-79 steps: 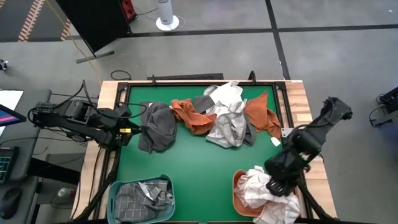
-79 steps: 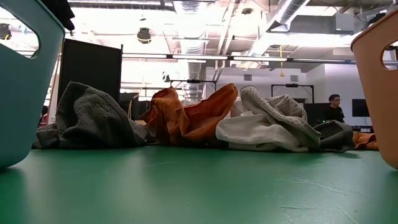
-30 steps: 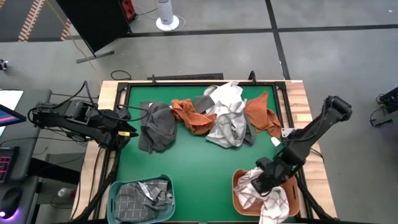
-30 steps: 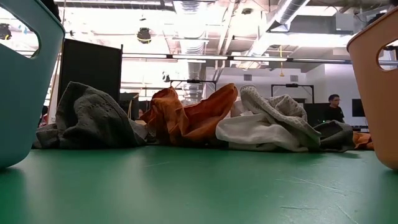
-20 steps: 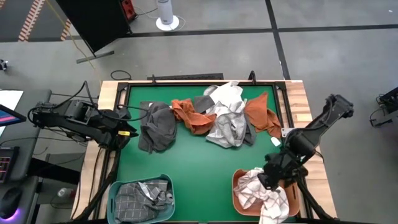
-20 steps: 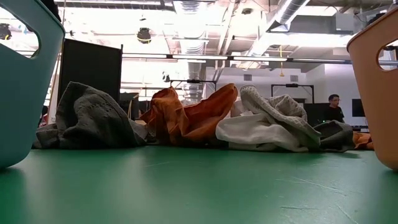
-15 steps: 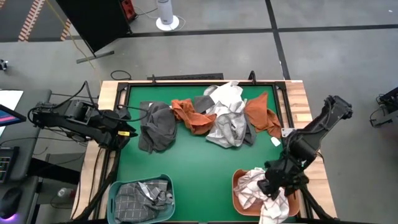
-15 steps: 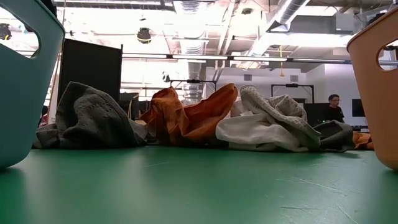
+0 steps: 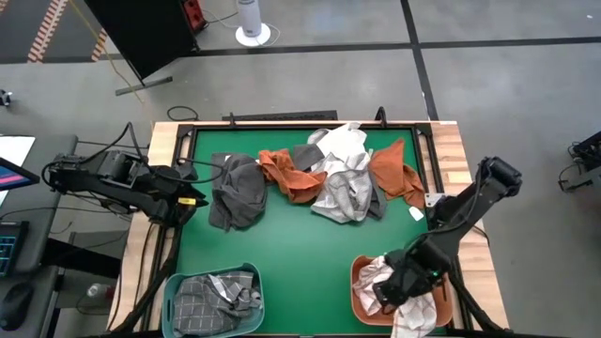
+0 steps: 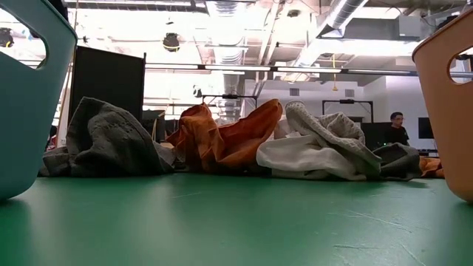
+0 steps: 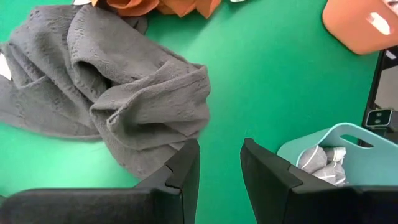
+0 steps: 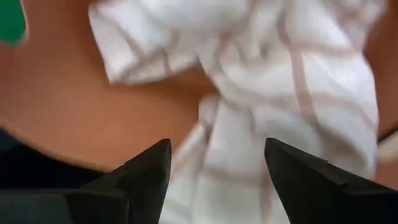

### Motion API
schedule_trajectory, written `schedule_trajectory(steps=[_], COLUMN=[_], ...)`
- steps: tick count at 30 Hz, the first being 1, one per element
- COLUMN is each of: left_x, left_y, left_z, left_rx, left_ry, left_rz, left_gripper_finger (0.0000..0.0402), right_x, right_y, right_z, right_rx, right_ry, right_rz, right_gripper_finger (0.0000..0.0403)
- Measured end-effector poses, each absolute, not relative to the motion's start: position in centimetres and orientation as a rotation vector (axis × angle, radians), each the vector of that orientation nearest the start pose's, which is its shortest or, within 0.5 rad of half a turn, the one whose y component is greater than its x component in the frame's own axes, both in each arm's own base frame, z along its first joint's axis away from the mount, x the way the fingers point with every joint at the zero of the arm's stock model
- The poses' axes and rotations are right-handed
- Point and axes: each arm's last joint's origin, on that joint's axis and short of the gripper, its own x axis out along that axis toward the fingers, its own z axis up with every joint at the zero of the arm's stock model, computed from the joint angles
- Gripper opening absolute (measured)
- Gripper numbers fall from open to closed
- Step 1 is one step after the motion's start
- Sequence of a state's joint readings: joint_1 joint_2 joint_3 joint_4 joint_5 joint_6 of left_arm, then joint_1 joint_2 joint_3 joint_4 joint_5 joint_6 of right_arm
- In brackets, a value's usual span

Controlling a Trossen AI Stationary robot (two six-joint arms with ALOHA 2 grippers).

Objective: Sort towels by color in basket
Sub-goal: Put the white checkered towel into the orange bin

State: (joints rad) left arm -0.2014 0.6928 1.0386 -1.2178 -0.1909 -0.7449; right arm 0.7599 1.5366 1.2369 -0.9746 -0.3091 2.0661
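Between the fingers of the left gripper [image 11: 219, 163] lies only bare green mat [image 9: 291, 249], a narrow open lane running forward. Just beside one finger, the crumpled dark grey towel [image 11: 118, 99] blocks that side; beside the other finger, the teal basket [image 11: 339, 155] walls off the way. Farther ahead, past the grey towel, orange towels [image 11: 161, 6] close the lane, while the orange basket [image 11: 360, 25] stands well apart across open mat.

The right gripper [image 12: 214, 168] has its fingers spread wide, and the gap between them is filled by checked white towels [image 12: 280, 81] against the orange basket's wall.
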Motion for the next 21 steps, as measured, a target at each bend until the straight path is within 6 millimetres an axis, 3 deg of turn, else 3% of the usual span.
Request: schedule_trajectory(steps=[7, 12, 16, 21], left_x=[8.8, 8.8, 8.9, 8.8], left_y=[-1.3, -1.3, -1.3, -1.3], left_z=[33.8, 33.8, 33.8, 33.8], left_rx=[-0.554, -0.555, -0.555, -0.552], left_ry=[0.804, 0.806, 0.808, 0.810], left_rz=[0.309, 0.306, 0.305, 0.303], left_gripper_finger=[0.0110, 0.0110, 0.0110, 0.0110], right_x=[24.2, 26.2, 26.6, 26.1], right_y=[19.5, 18.4, 17.4, 15.9], right_z=[23.3, 22.4, 22.8, 25.9], right_rx=[1.170, 1.116, 1.093, 1.154], right_ry=[1.501, 1.485, 1.470, 1.362], right_rz=[-0.652, -0.565, -0.518, -0.439], right_gripper_finger=[0.0255, 0.0141, 0.0023, 0.0024])
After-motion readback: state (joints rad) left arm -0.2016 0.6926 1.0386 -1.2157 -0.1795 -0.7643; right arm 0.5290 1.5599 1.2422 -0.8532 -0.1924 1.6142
